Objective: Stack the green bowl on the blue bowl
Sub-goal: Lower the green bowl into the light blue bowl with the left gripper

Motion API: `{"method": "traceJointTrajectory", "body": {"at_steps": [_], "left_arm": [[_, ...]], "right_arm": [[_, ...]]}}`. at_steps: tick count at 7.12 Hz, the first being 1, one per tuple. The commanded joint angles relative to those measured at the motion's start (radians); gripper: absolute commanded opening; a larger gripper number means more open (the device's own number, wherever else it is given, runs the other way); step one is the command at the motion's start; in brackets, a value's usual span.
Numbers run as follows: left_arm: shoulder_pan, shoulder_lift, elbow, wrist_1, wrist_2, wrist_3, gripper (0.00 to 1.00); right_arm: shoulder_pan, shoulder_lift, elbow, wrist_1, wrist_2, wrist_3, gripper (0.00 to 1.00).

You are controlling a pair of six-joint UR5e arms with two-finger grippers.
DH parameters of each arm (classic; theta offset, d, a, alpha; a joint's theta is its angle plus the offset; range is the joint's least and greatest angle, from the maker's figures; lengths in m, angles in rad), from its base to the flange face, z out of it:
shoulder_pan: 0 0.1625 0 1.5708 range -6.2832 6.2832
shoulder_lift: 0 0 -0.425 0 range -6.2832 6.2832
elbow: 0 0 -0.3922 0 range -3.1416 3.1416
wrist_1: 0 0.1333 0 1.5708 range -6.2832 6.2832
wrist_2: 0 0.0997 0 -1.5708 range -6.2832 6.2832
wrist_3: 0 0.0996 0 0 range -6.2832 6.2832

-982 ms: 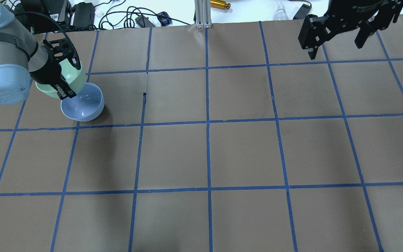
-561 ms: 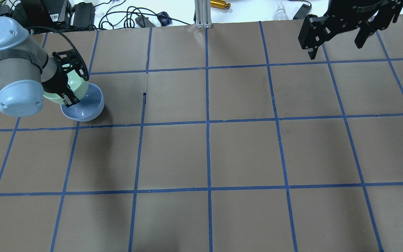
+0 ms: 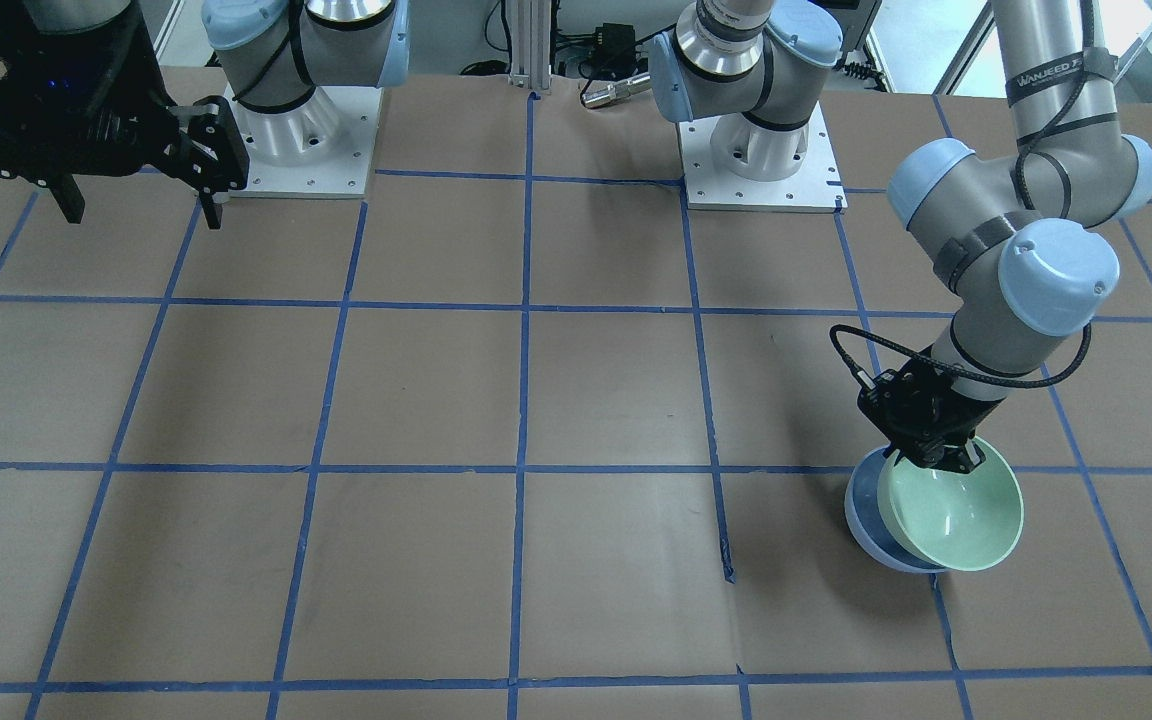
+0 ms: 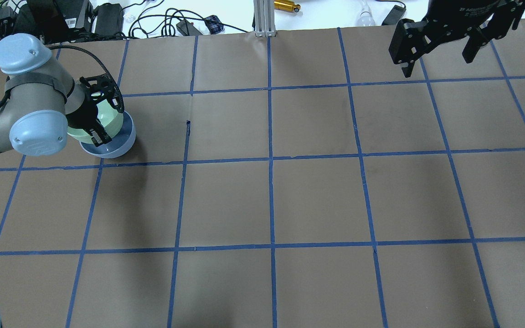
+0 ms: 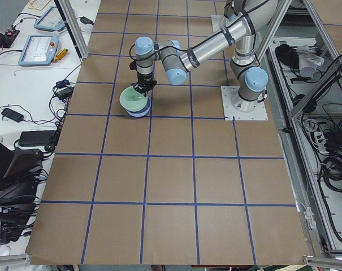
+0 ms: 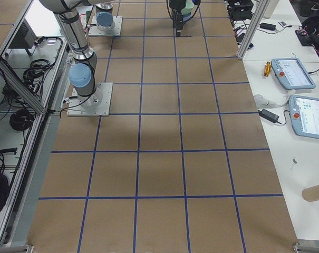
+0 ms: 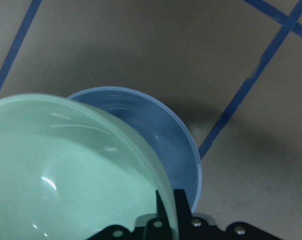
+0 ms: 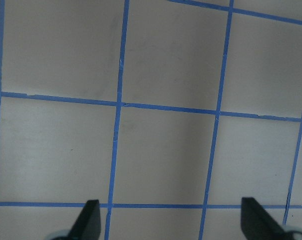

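Observation:
The mint-green bowl point(image 3: 956, 515) is tilted and sits partly inside the lavender-blue bowl point(image 3: 864, 520), which rests on the table. My left gripper point(image 3: 936, 462) is shut on the green bowl's rim. The overhead view shows the green bowl point(image 4: 107, 119) over the blue bowl point(image 4: 123, 141), with the left gripper point(image 4: 96, 134) on its rim. The left wrist view shows the green bowl point(image 7: 66, 170) covering much of the blue bowl point(image 7: 160, 135). My right gripper point(image 4: 440, 45) is open and empty, high above the far right of the table.
The table is brown paper with a grid of blue tape point(image 4: 270, 159). Cables and boxes point(image 4: 107, 16) lie beyond the table's far edge. The arm bases point(image 3: 761, 160) stand at the robot's side of the table.
My left gripper has lowered the green bowl, from over the blue bowl to partly into it. The right arm has not moved.

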Motion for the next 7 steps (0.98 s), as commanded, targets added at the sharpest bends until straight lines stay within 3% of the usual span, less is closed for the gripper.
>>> {"method": "traceJointTrajectory", "body": {"at_steps": [1,2,5,7], "left_arm": [[-0.004,-0.006,-0.002,0.001,0.003,-0.004,0.32],[-0.01,0.008,-0.002,-0.011,0.007,-0.016,0.99],[-0.071,0.063,0.037,-0.105,0.004,-0.081,1.0],[-0.101,0.098,0.154,-0.214,-0.012,-0.362,1.0]], "right_arm": [[0.001,0.0,0.0,0.0,0.0,0.0,1.0],[0.001,0.0,0.0,0.0,0.0,0.0,1.0],[0.001,0.0,0.0,0.0,0.0,0.0,1.0],[0.001,0.0,0.0,0.0,0.0,0.0,1.0]]}}
